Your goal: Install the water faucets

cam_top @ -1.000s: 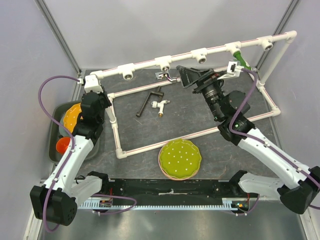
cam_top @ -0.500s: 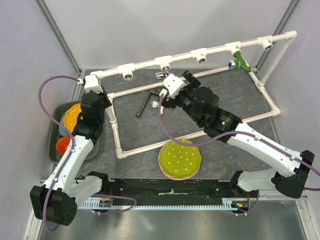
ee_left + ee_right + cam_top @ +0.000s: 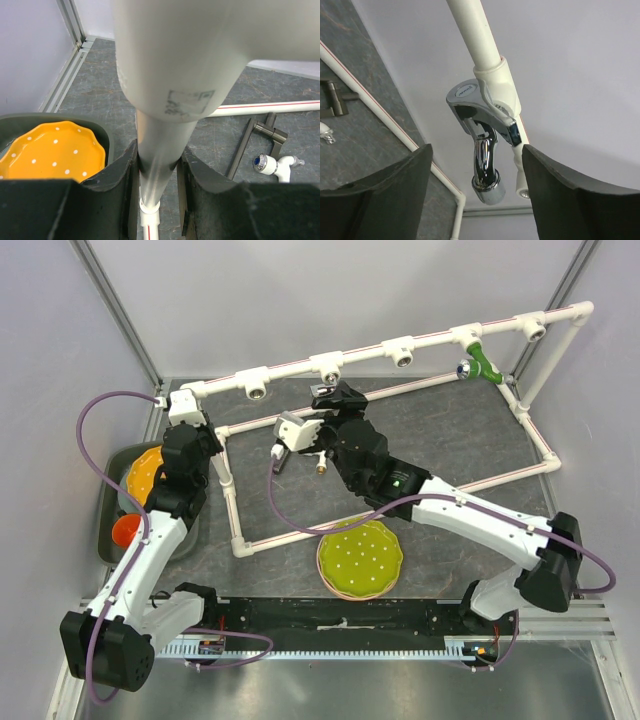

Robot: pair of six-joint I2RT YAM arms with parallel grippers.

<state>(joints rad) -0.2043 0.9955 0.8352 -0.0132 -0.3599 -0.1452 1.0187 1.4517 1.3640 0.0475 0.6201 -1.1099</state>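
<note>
The silver faucet shows in the right wrist view close against a white tee of the pipe frame. My right gripper is open, one finger on each side of its spout with a gap at both. From above, that gripper sits under the top pipe's second tee. The white faucet lies on the mat beside the black L-shaped bar. My left gripper is shut on the frame's left upright pipe. From above, the left gripper is at the frame's left corner.
A green faucet hangs from a tee near the right end of the top pipe. A green dotted plate lies near the front. An orange plate sits in a grey bin at the left, by an orange cup.
My right arm has moved a little left to the silver faucet, and its jaws have narrowed slightly. The left arm has not moved.
</note>
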